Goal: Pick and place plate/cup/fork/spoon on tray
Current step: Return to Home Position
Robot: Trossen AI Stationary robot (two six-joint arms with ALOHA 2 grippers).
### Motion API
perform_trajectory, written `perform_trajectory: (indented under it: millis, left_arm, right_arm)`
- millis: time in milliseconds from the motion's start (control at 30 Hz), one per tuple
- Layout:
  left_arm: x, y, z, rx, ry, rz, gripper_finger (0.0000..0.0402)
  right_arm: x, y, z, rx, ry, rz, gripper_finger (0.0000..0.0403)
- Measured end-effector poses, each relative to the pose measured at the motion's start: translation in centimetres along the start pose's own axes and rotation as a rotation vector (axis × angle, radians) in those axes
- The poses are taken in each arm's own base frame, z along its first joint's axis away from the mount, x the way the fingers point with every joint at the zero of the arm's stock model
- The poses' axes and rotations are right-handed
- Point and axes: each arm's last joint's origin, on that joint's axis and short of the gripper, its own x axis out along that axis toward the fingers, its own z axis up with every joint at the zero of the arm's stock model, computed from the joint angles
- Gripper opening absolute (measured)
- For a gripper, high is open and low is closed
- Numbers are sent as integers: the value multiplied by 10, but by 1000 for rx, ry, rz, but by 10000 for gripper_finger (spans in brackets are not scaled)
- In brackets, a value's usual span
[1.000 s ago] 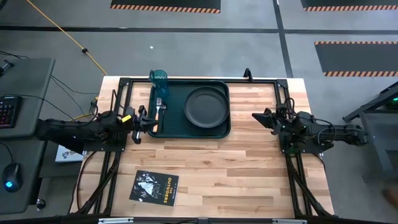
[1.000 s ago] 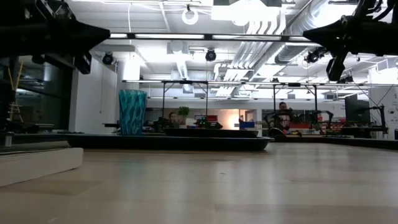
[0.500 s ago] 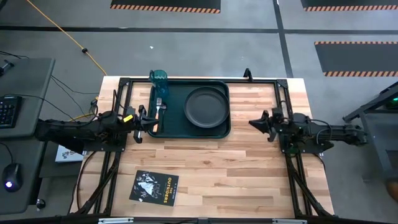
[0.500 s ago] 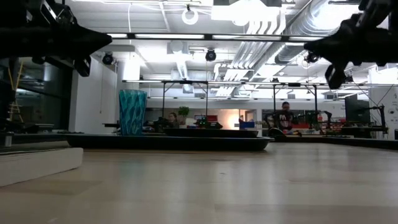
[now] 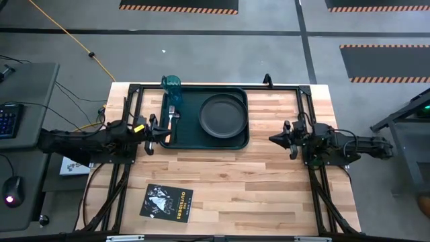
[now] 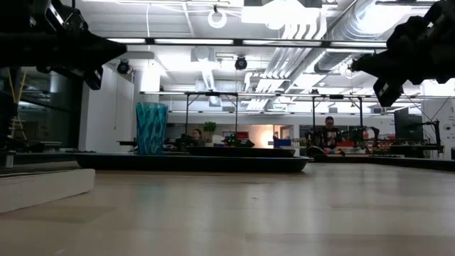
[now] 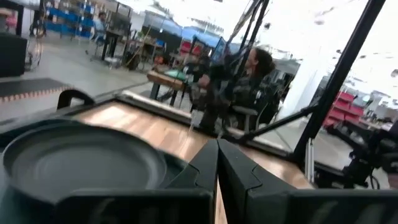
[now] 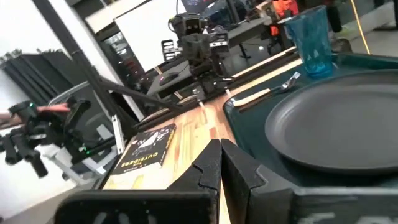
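Note:
The dark green tray (image 5: pixel 190 138) lies at the table's far middle. The dark plate (image 5: pixel 222 114) lies flat on the tray's right half. The teal cup (image 5: pixel 171 84) stands upright at the tray's far left corner. The fork (image 5: pixel 172 115) lies along the tray's left side; it also shows in the right wrist view (image 8: pixel 267 92). The spoon lies just right of the fork. My left gripper (image 5: pixel 163 130) hovers shut and empty at the tray's left edge. My right gripper (image 5: pixel 272 139) hovers shut and empty right of the tray.
A black booklet with white print (image 5: pixel 167 203) lies near the table's front left. Dark frame rails (image 5: pixel 306 107) run along the table's left, right and far sides. Bare wood lies between the tray and the front edge. People sit in the room behind the table.
My right gripper has gone a little toward the table's near edge and down, staying shut.

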Motion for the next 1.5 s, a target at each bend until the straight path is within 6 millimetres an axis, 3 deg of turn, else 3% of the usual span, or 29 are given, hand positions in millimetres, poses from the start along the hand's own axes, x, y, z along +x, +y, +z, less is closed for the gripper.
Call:
perform_trajectory:
  millis: [233,600,867,1500]
  left_arm:
    - [-11,6,-18,6,186,56,1]
    - [-16,3,-9,2,89,-2,1]
    - [-16,-1,-10,0,105,-34,1]
    - [-16,-1,-11,-1,110,-43,1]
  right_arm:
    - [2,-1,-2,-77,23,-8,0]
    - [3,-2,-4,-65,49,-19,0]
    - [3,-2,-4,62,47,-22,0]
    - [3,-2,-4,60,48,-22,0]
